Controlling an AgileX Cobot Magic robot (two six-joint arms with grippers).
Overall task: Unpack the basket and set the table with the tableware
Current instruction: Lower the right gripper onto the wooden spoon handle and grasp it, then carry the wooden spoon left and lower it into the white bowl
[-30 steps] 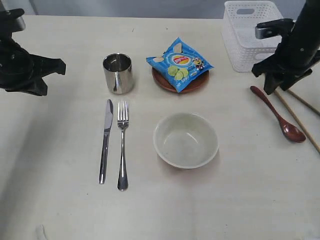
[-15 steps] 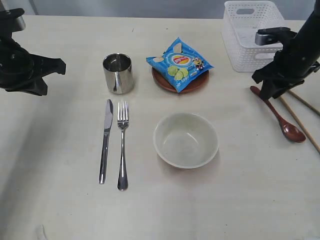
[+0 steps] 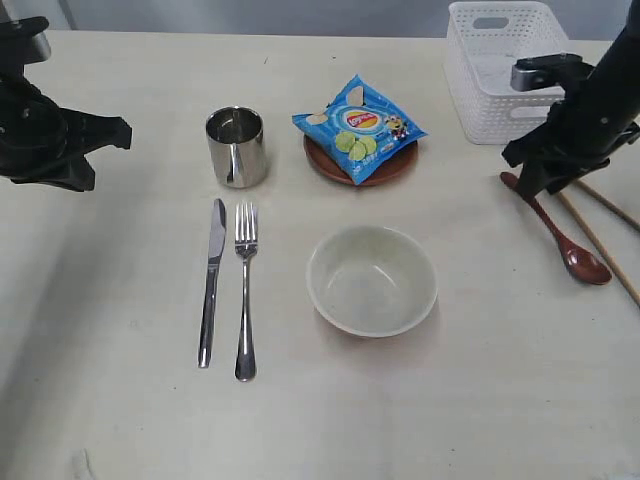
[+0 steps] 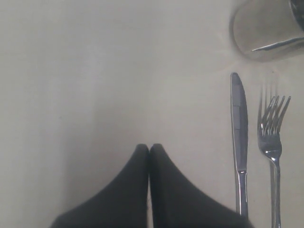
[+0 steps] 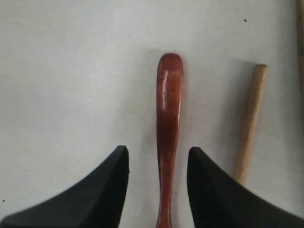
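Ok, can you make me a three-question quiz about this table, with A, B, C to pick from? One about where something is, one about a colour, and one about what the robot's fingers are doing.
1. Where is the chip bag?
A. up in the air
B. on the small brown plate
C. on the floor

2. What colour is the spoon?
A. red-brown
B. blue
C. green

3. What are the right fingers doing?
A. shut tight together
B. squeezing a bottle
C. open, one on each side of the spoon's handle

Answers:
1 B, the plate's rim peeks out from under the bag.
2 A, the right wrist view shows it glossy red-brown.
3 C, the handle runs through the gap between the two black tips.
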